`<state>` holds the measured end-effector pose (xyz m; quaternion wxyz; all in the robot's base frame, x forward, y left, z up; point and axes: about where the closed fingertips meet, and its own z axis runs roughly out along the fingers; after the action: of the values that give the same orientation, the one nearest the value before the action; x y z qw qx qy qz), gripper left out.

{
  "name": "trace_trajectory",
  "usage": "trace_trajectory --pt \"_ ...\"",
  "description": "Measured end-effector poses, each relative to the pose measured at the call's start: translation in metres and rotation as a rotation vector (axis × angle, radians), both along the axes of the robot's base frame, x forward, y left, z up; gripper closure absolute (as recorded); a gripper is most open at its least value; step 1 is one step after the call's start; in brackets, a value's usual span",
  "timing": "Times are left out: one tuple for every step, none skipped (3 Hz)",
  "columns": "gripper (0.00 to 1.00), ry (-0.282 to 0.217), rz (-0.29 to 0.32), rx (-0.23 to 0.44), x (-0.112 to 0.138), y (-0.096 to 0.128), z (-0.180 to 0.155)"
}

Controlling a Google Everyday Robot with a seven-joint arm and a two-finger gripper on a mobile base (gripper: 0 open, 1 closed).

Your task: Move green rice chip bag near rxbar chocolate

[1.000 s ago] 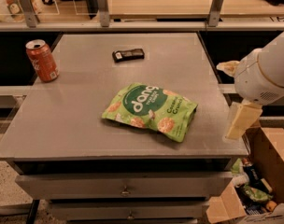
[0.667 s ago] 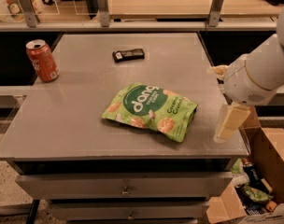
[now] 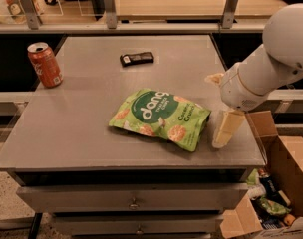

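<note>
Looks like approach: gripper (image 3: 220,103) just beside mid-table green rice chip bag (image 3: 160,117) at its 3 o'clock, fingers apart, empty. Probably needs clamping that edge next, then hauling toward rxbar chocolate (image 3: 137,59) at 11 o'clock.

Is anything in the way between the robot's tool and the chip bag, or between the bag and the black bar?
Nothing visible. The tool hangs just right of the chip bag, with only bare table between. The path to the black bar is bare too; the soda can stands far left.
</note>
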<state>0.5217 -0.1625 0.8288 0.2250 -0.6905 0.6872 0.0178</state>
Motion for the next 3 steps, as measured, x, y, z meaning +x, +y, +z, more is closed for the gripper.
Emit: trace_trajectory --pt "0.16 0.011 0.009 0.007 0.0074 0.0069 -0.0069" --pt "0.39 0.024 0.003 0.017 0.0091 0.0095 -0.0076" --pt "0.62 0.025 0.0 0.019 0.009 0.009 -0.0045"
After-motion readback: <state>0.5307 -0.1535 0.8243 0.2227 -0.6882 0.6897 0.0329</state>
